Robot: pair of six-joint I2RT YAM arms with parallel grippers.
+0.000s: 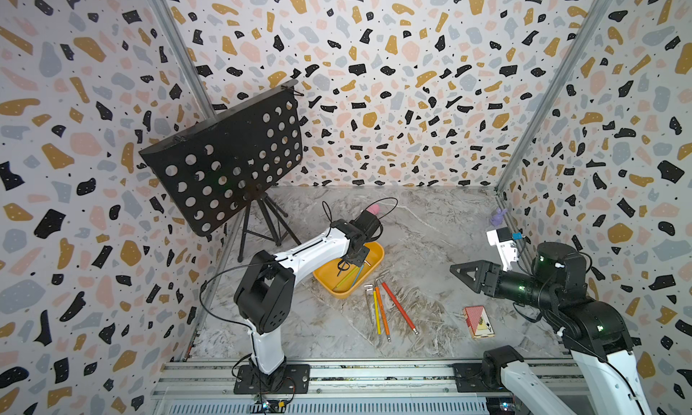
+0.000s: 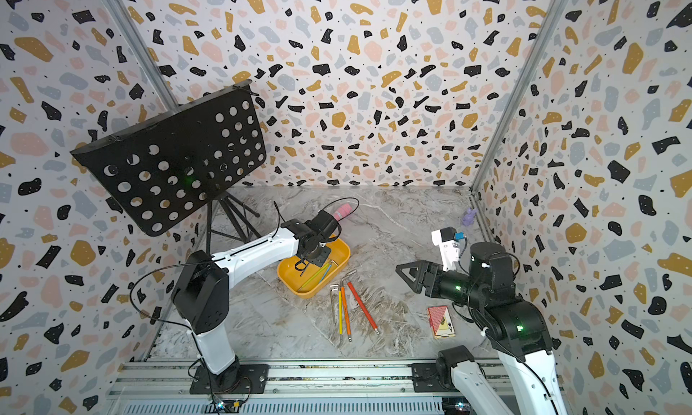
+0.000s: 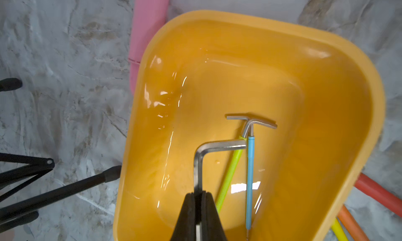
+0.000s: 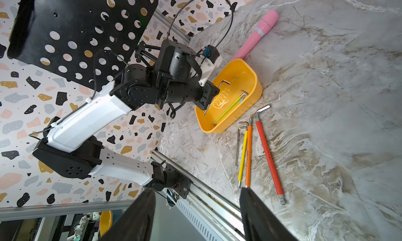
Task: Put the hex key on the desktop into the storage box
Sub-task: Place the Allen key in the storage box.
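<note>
My left gripper [image 3: 198, 194] is shut on the long arm of a bare silver hex key [image 3: 217, 146] and holds it just above the floor of the yellow-orange storage box [image 3: 261, 20]. A green-sleeved key [image 3: 230, 174] and a blue-sleeved key [image 3: 250, 185] lie inside the box. In both top views the left gripper [image 1: 342, 267] hangs over the box [image 1: 382, 252]. On the desktop [image 1: 430, 237] beside it lie a thin silver key [image 1: 370, 304] and yellow [image 1: 376, 312], orange [image 1: 382, 312] and red [image 1: 398, 306] sleeved keys. My right gripper [image 1: 455, 271] hovers open and empty, well right of them.
A black perforated music stand [image 1: 224, 158] on tripod legs [image 1: 262, 222] fills the back left. A pink cylinder [image 1: 373, 208] lies behind the box. A red card box [image 1: 477, 321] sits front right and a purple figure [image 1: 498, 216] by the right wall. An aluminium rail [image 1: 374, 372] runs along the front.
</note>
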